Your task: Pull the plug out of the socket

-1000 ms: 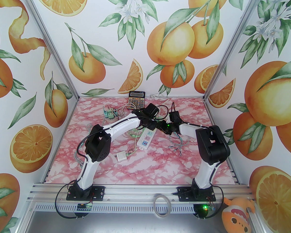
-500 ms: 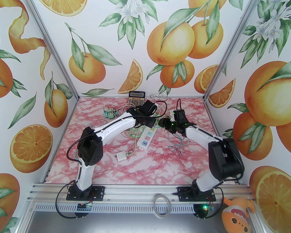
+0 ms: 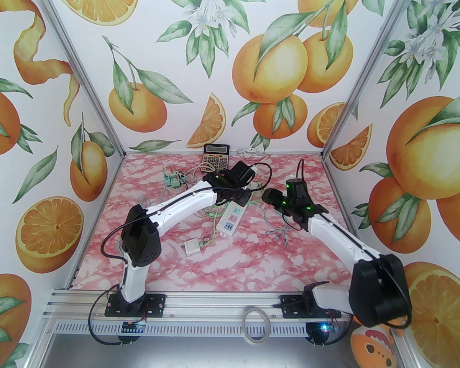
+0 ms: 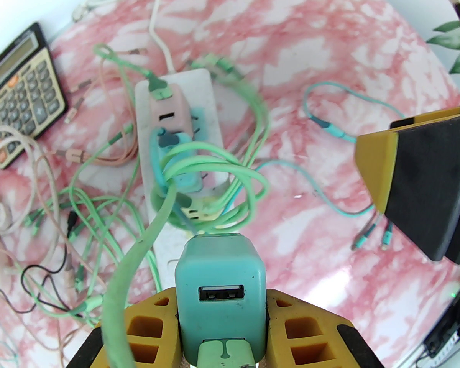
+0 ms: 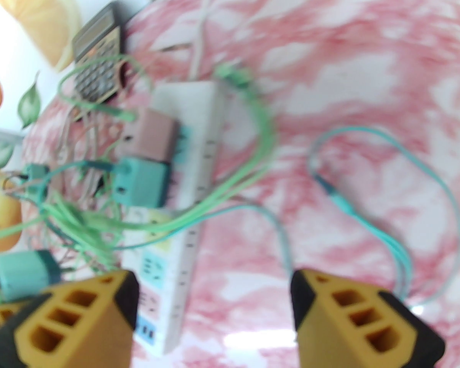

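Note:
My left gripper (image 4: 220, 305) is shut on a teal USB charger plug (image 4: 220, 282), holding it in the air above the far half of the white power strip (image 4: 199, 86), clear of the sockets. A green cable runs from the plug's underside. The same held plug (image 5: 23, 272) appears at the left edge of the right wrist view. A pink plug (image 4: 168, 105) and another teal plug (image 4: 180, 155) still sit in the strip (image 3: 232, 217). My right gripper (image 5: 214, 293) is open and empty, to the right of the strip (image 5: 199, 159). In the top view the left gripper (image 3: 239, 196) hovers over the strip's far end and the right gripper (image 3: 270, 196) is beside it.
A calculator (image 3: 214, 157) lies at the back edge. Loose green, teal and pink cables (image 4: 99, 213) tangle left of and over the strip. A teal cable (image 5: 387, 236) loops to its right. A white adapter (image 3: 191, 247) rests nearer the front, and small green connectors (image 3: 171, 178) lie back left.
My right gripper has opened and its arm has swung away to the right of the strip. The left gripper has stayed shut on the teal plug over the strip.

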`<state>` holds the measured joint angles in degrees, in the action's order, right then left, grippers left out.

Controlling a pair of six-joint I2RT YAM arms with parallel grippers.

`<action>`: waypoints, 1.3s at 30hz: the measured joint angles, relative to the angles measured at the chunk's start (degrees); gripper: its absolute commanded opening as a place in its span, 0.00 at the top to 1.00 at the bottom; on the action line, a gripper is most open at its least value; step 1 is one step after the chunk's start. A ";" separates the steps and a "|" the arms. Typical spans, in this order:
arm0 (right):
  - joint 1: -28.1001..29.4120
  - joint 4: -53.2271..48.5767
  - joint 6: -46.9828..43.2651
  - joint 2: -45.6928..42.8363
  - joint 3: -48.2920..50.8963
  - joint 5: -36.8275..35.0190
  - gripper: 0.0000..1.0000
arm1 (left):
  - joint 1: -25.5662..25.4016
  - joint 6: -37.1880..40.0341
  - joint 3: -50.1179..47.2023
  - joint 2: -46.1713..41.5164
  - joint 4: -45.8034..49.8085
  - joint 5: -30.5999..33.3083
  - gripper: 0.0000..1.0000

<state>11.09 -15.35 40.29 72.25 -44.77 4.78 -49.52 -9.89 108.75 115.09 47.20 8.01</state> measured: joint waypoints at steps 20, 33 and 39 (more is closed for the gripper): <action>-2.36 -5.68 2.32 -13.11 6.86 -9.99 0.19 | -8.26 4.79 15.76 0.17 5.01 -0.22 0.77; -3.63 -5.66 1.84 -9.40 4.66 -10.32 0.17 | -14.91 2.10 -16.02 -14.14 -1.46 0.87 0.77; -3.63 -5.66 1.66 -8.11 3.96 -10.14 0.18 | -14.91 -1.07 -29.81 -17.22 -6.82 0.39 0.77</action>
<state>7.46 -21.02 41.95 64.14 -40.82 -5.37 -64.42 -10.96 78.94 97.86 40.38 8.40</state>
